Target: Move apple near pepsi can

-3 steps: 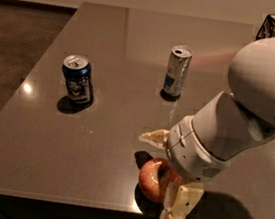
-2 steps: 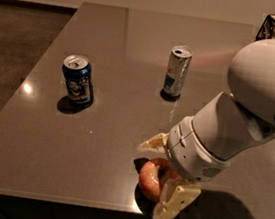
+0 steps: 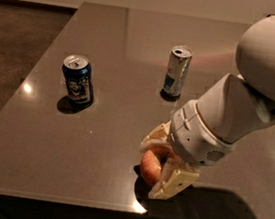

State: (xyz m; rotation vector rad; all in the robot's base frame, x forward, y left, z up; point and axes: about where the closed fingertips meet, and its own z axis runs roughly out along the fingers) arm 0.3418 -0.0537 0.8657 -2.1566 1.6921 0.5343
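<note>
My tool (image 3: pixel 150 171) sits low and right of centre in the frame, its two pale fingers (image 3: pixel 172 182) drawn in on either side of the apple (image 3: pixel 148 164). I read that as a closed grip on the fruit, which is just off the table (image 3: pixel 103 142) close to the near edge. The apple is round and smooth, so a hold that is off its middle could squeeze it out. From there it would likely roll over that near edge. The pepsi can (image 3: pixel 78 79) stands well apart, toward the upper left. If I sweep too low or set down too close, I could tip it. The slim silver can (image 3: pixel 177 71), above the tool, could be clipped by the bulky arm (image 3: pixel 238 109) as it swings. On release the apple might also roll away.
</note>
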